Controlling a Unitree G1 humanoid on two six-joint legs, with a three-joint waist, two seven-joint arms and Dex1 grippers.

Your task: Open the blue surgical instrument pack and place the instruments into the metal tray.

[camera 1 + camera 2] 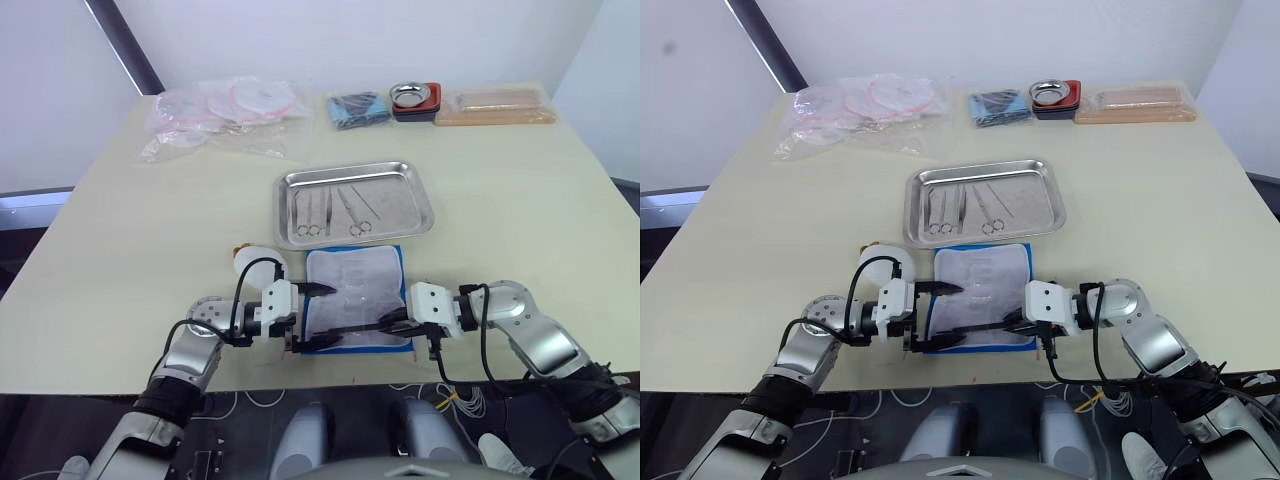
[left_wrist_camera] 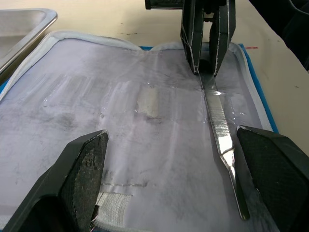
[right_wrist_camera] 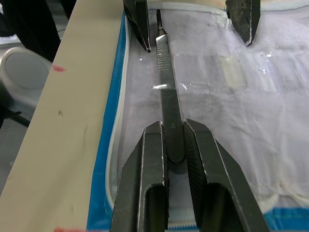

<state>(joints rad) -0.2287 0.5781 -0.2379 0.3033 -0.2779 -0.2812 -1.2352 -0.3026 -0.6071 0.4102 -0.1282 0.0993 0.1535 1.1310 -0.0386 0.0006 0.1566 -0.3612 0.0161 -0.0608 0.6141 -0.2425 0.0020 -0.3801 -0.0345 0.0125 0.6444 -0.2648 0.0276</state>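
One metal tray (image 1: 424, 203) holds three ring-handled scissors (image 1: 312, 210) and one slim probe. One scalpel handle (image 3: 167, 96) lies on the single open pack (image 1: 355, 293).

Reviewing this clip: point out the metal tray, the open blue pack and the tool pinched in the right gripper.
metal tray (image 1: 422, 205): left eye view, bare floor near its right rim.
blue surgical instrument pack (image 1: 352, 275): left eye view, grey-white lining.
flat metal handle (image 3: 166, 82): right wrist view, ridged mid-shaft.

Ahead of the right gripper (image 3: 175, 145), pinched on a flat steel handle (image 3: 166, 92), the left gripper (image 2: 169, 169) stands wide open, blocking the way along the pack (image 1: 352, 290). Beyond both, the metal tray (image 1: 420, 200) lies just past the pack; bare counter (image 1: 520, 200) spreads outward of the right gripper.
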